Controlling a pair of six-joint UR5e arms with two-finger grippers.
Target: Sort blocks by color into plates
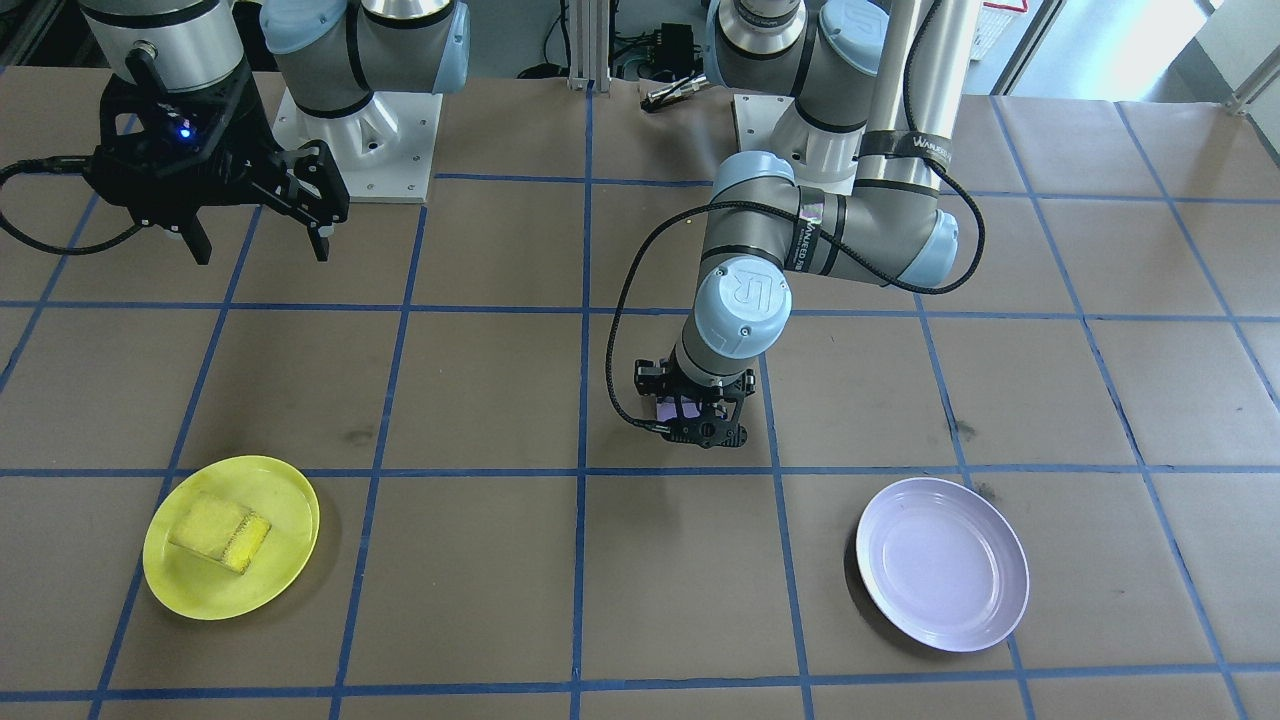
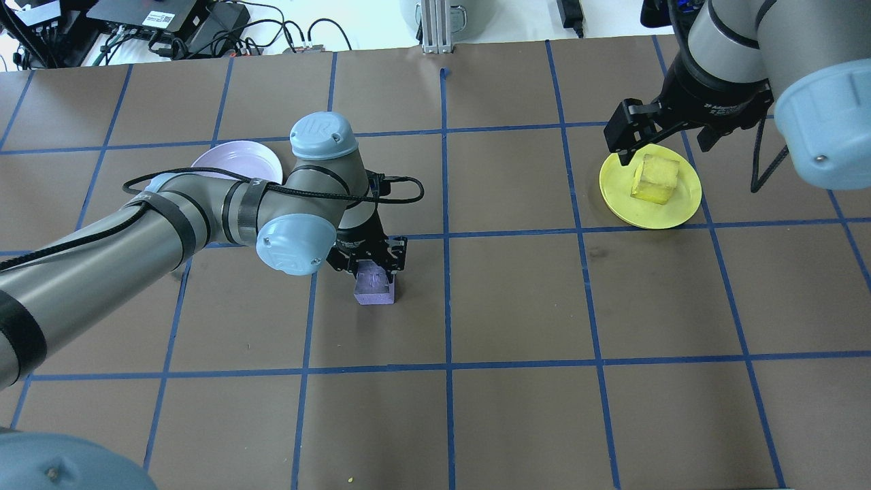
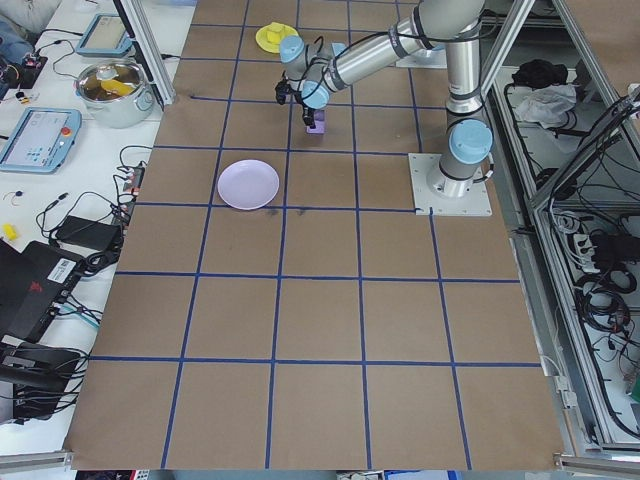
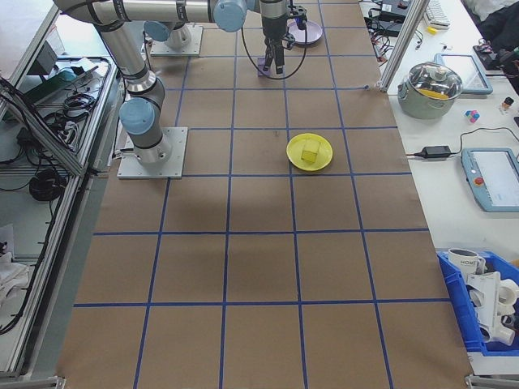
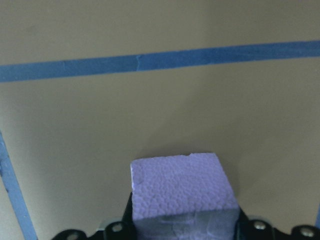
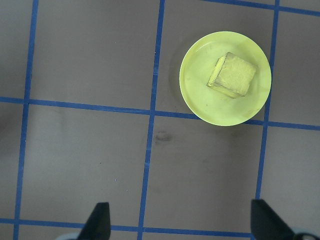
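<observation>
We see the bench point(image 2: 517, 299) covered in brown paper with a grid of blue tape lines. The left arm point(image 2: 136, 231) reaches out low across it, elbow bent, wrist turned straight down, its hand point(image 2: 371, 262) closed around the purple block point(image 2: 375, 284), which sits on the paper near the bench's middle. From the left wrist view the block fills the lower frame, its rough, pebbled foam face clear, while its lower part is cut off between the black jaws. The right arm point(image 2: 748, 47) hangs high above the bench's right side, its hand point(image 1: 262, 240) spread wide and gripping nothing, its fingers point(image 6: 100, 222) showing only as dark tips at the lower edge of the right wrist view. The lavender plate point(image 1: 942, 563), round, shallow, smooth with a raised rim, lies on the left side; in the overhead view the left arm hides most of it. The yellow plate point(image 1: 190, 580) lies on the right, and the squat yellow block point(image 1: 220, 528) rests inside it, coarse and spongy.
</observation>
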